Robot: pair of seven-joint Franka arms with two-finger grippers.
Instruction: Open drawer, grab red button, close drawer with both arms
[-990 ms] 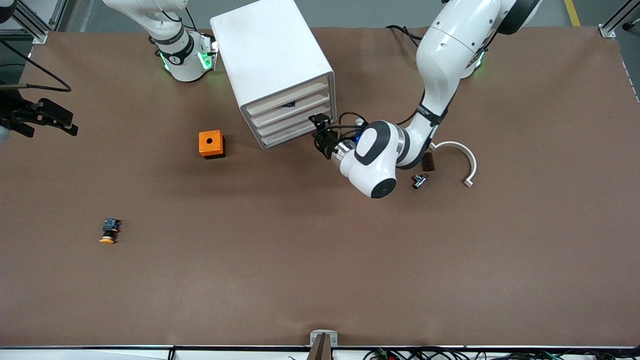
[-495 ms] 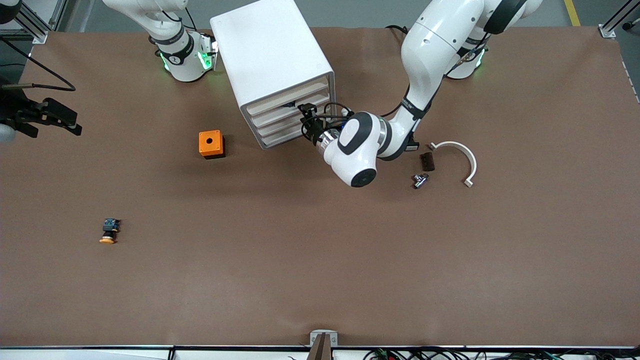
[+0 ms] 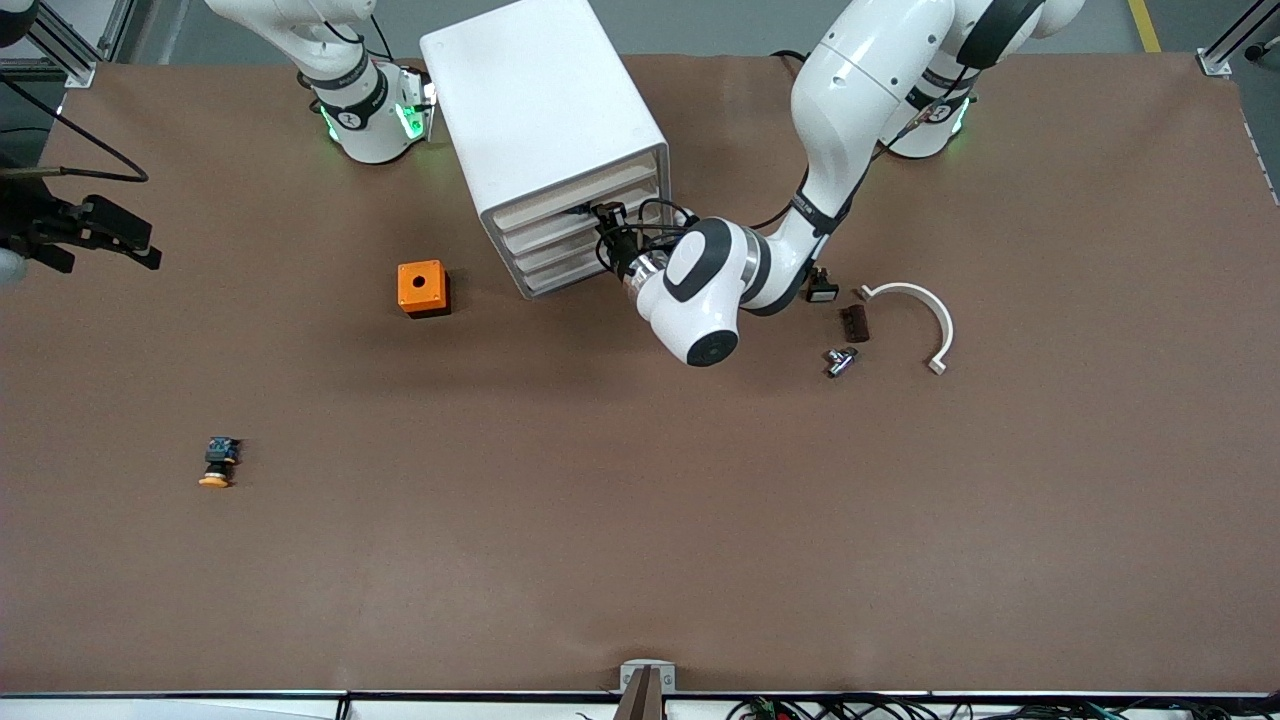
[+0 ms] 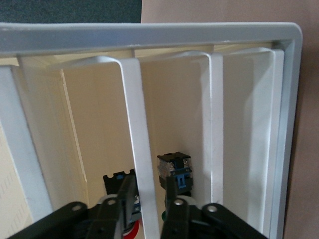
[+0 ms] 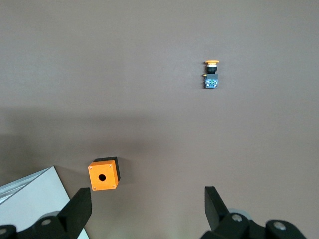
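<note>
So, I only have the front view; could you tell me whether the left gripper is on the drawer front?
Observer: Yes, the left gripper sits astride one slat of the drawer.
Operator: Thanks. Is anything visible inside?
Observer: A black-and-blue button body shows inside, beside that slat.
Operator: And the right gripper?
Observer: The right gripper waits with fingers wide open over the table.

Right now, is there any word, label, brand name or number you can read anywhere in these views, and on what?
None can be read.
Left arm: a black band with small white print, too small to read.
Right arm: a small mark on its base band, too blurred to read.
Cabinet and orange box: no text shows.
</note>
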